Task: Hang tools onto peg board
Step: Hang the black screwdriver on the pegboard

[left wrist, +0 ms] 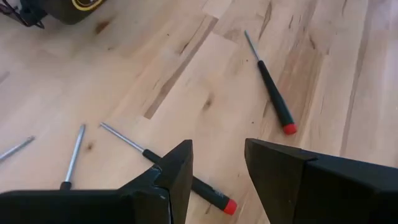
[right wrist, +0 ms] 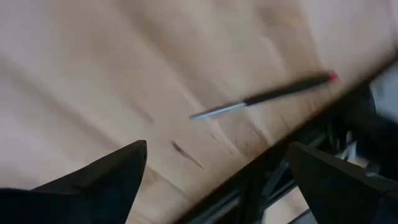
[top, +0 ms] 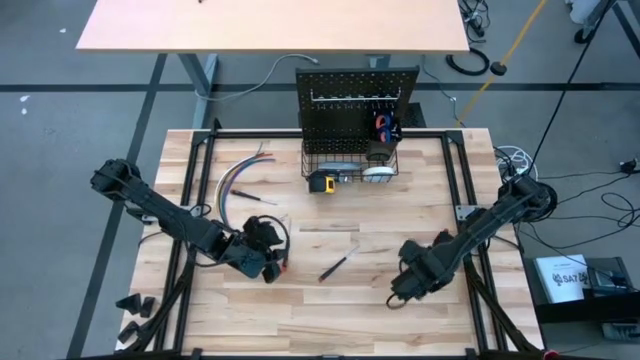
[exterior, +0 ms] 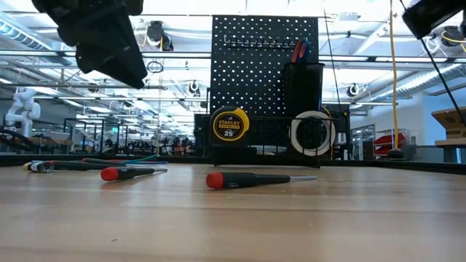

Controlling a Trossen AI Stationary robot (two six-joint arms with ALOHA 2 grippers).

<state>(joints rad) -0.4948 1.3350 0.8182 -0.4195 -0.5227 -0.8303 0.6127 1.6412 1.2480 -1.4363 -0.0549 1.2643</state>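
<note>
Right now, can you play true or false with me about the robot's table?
1. The yellow tape measure lies in front of the peg board. True.
2. The left gripper holds a screwdriver. False: its open fingers hold nothing; the nearest screwdriver lies on the table.
3. The right gripper is wide open. True.
4. Every screwdriver hangs on the board. False: a screwdriver lies mid-table.

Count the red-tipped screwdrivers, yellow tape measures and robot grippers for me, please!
Red-tipped screwdrivers: at least 3
Yellow tape measures: 1
Grippers: 2, left gripper and right gripper
Total: at least 6
</note>
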